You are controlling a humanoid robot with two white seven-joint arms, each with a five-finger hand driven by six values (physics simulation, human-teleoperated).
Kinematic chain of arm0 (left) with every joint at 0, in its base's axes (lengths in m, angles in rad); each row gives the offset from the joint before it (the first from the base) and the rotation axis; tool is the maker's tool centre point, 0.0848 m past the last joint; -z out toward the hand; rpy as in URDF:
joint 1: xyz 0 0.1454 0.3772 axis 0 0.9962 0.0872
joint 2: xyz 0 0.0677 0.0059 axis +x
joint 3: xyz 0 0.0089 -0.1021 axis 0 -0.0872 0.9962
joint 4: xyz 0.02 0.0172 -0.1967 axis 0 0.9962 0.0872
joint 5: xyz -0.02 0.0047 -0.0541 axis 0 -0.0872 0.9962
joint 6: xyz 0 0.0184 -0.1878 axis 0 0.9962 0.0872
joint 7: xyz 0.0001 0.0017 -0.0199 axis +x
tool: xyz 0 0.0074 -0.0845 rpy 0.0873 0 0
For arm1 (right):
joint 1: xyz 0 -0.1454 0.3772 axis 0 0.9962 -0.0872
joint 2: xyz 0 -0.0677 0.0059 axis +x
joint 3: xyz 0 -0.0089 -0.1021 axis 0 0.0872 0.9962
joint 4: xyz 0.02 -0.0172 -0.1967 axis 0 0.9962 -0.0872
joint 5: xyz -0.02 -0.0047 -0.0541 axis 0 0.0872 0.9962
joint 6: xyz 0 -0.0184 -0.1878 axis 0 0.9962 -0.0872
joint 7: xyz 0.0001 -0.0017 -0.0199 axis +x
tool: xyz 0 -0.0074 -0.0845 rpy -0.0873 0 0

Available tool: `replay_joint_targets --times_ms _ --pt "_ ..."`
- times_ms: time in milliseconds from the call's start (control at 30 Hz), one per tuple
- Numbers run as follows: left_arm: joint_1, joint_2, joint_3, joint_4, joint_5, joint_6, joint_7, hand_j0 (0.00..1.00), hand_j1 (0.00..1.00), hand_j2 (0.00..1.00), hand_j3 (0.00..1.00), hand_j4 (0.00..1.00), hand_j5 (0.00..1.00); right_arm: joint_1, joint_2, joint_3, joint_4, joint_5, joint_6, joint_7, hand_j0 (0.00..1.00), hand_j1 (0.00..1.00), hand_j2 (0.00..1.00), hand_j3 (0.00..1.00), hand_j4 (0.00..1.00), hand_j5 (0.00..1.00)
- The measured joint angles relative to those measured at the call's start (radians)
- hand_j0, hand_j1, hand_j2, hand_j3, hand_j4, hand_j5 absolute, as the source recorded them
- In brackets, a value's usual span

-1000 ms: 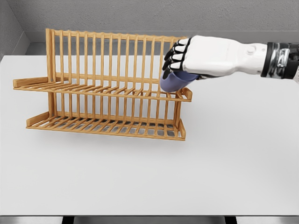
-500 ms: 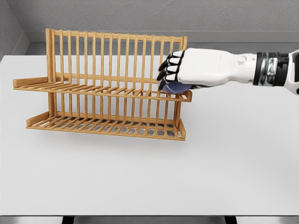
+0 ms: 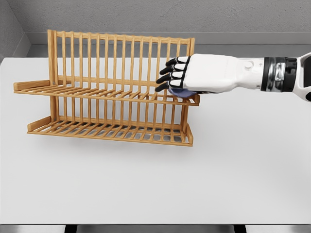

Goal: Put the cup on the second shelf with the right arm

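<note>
Right hand [image 3: 187,74]: I see it reaching in from the right edge, palm turned down, held level over the right end of the rack's upper shelf; its black-tipped fingers [image 3: 170,73] are straightened and spread out to the left, off the cup, so I read it as opening to release it
Cup [image 3: 181,91]: from my feed only a small blue-purple sliver shows beneath the palm, low against the slats of the upper shelf; I cannot tell whether it rests on them or is just above them, because the hand covers most of it
Rack [image 3: 104,92]: a wooden two-tier dish rack with a tall slatted back, standing toward the back left of the table
Upper shelf [image 3: 87,91]: slatted, running from the left end piece to the right corner, where the hand and cup are
Lower shelf [image 3: 107,131]: slatted, sitting on the table surface, well below the hand
Table [image 3: 194,184]: plain white, its front half bare in my view
Right forearm [image 3: 279,74]: white with a dark banded wrist section, stretched out roughly level from the right edge
Left arm: does not show in my feed
</note>
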Motion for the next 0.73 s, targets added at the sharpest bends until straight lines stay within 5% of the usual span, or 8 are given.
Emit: replay_joint_targets --times_ms 333,433,600,733 --pt "0.000 0.000 0.000 0.000 0.000 0.000 0.000 1.00 1.00 1.00 1.00 1.00 1.00 -0.014 -0.007 -0.044 0.000 0.000 0.000 0.001 1.00 1.00 1.00 1.00 1.00 1.00" --pt "0.000 0.000 0.000 0.000 0.000 0.000 0.000 1.00 1.00 1.00 1.00 1.00 1.00 0.021 -0.021 -0.126 0.000 -0.015 -0.001 0.001 1.00 1.00 1.00 1.00 1.00 1.00" --pt "0.000 0.000 0.000 0.000 0.000 0.000 0.000 1.00 1.00 1.00 1.00 1.00 1.00 0.515 -0.033 -0.582 0.002 -0.068 -0.004 0.002 1.00 1.00 1.00 1.00 1.00 1.00" --pt "0.000 0.000 0.000 0.000 0.000 0.000 0.000 1.00 1.00 1.00 1.00 1.00 1.00 0.574 -0.003 -0.852 0.004 -0.084 -0.001 0.001 1.00 1.00 1.00 1.00 1.00 1.00"
